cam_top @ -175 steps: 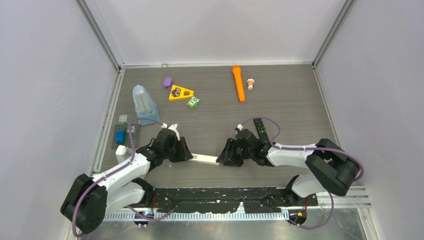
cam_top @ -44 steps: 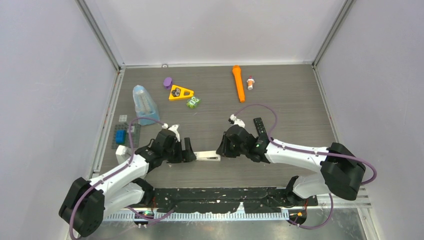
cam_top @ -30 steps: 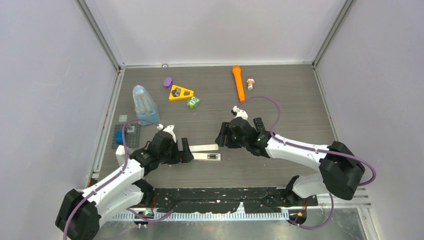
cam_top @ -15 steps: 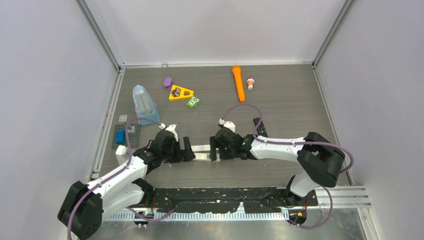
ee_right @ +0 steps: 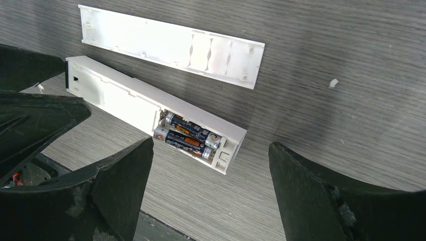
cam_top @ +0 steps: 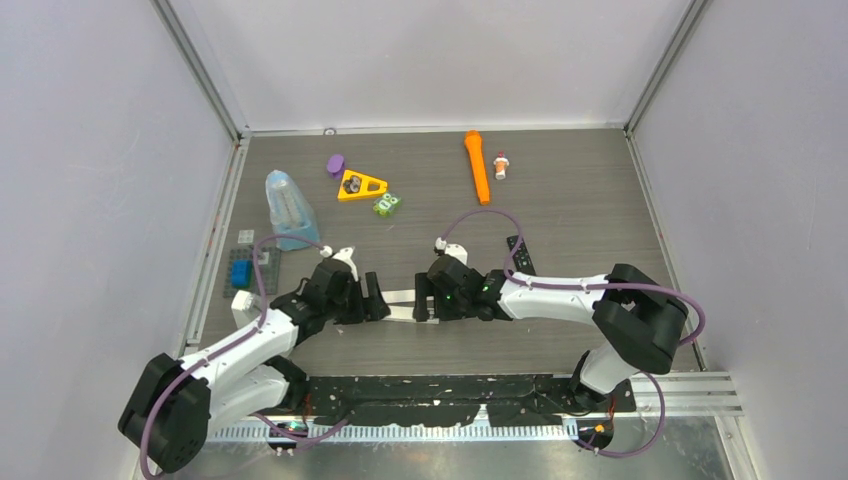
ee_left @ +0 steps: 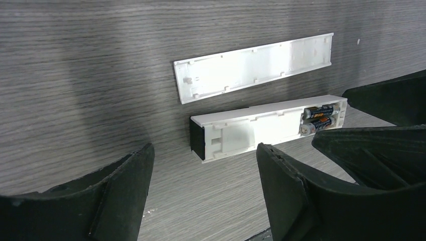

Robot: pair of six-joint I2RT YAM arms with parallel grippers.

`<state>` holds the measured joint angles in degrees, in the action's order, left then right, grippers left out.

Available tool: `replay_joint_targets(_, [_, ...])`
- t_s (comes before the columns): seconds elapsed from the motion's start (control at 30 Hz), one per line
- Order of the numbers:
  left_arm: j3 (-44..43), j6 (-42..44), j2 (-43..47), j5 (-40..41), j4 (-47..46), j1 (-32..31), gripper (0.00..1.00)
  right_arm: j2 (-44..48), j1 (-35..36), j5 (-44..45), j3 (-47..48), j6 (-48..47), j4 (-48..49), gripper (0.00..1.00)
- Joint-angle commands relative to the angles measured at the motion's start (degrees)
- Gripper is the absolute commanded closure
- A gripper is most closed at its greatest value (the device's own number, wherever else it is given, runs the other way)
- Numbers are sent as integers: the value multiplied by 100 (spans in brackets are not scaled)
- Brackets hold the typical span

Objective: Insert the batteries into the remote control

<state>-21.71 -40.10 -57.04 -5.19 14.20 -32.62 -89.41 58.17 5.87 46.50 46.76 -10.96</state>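
Observation:
The remote control (ee_left: 261,126) is a white bar lying on the table, back open, with two batteries (ee_left: 319,117) side by side in its compartment. Its loose white cover (ee_left: 253,68) lies parallel, just beyond it. My left gripper (ee_left: 203,153) is open, and the remote's dark end sits just ahead of its fingertips, untouched. My right gripper (ee_right: 211,150) is open at the other end, where the batteries (ee_right: 188,135) show in the remote control (ee_right: 125,103), next to the cover (ee_right: 171,45). From above, both grippers (cam_top: 378,300) (cam_top: 420,300) face each other across the remote control (cam_top: 399,313).
At the back are an orange flashlight (cam_top: 477,165), a small bottle (cam_top: 501,165), a purple piece (cam_top: 335,164), a yellow triangle (cam_top: 360,185) and a green cube (cam_top: 386,204). A clear blue container (cam_top: 288,208) and a blue block (cam_top: 240,270) sit at left. A black remote (cam_top: 520,255) lies behind the right arm.
My right gripper has turned a little at the remote's battery end and opened wide. The left gripper's jaws have widened a lot. The cover now lies loose beside the remote.

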Motion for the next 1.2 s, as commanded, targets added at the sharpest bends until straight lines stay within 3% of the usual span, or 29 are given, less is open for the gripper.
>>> replay_joint_targets(0.0, [108, -42, -256, -129, 110, -28, 26, -70, 31, -75, 95, 167, 283, 10])
replay_joint_targets(0.13, [132, -51, -321, -131, 101, -22, 29, -148, 31, -169, 98, 263, 378, 12])
replay_joint_targets(0.77, [195, -51, -305, -103, 107, -22, 31, -263, 17, -354, -118, 627, 681, 37])
replay_joint_targets(1.17, [214, -64, -306, -121, 103, -22, 32, -646, 12, -383, -68, 515, 609, 41])
